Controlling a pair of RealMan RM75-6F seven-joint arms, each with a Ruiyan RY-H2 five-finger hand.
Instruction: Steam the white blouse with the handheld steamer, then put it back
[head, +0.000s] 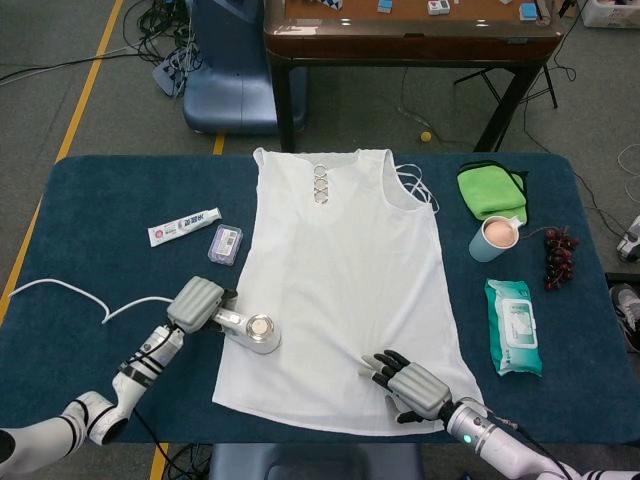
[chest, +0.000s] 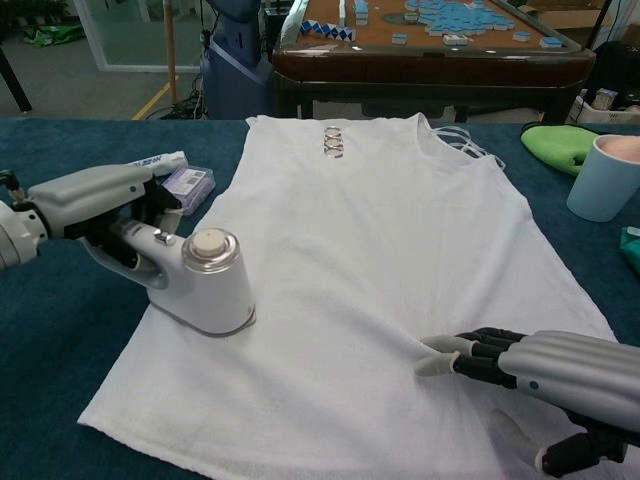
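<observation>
I've got the left robot hand (head: 196, 303) wrapped around the handle of the handheld steamer (head: 250, 331), so the steamer body sits just past its fingers, toward the middle of the worktop (head: 90, 215). Its base is flat on the white blouse (head: 345, 270), right at the blouse's left edge near the hem. In the chest view the round cap (chest: 208, 246) on top points straight up, and the long axis runs from the handle in the hand out to the body.

The right robot hand (head: 409, 381) holds nothing. It rests palm down on the blouse's lower right part, fingers (chest: 470, 351) stretched out flat and slightly apart, aiming back at the steamer, well apart from it.

The blouse lies flat, neckline at the far side from both hands, hem nearest them.
</observation>
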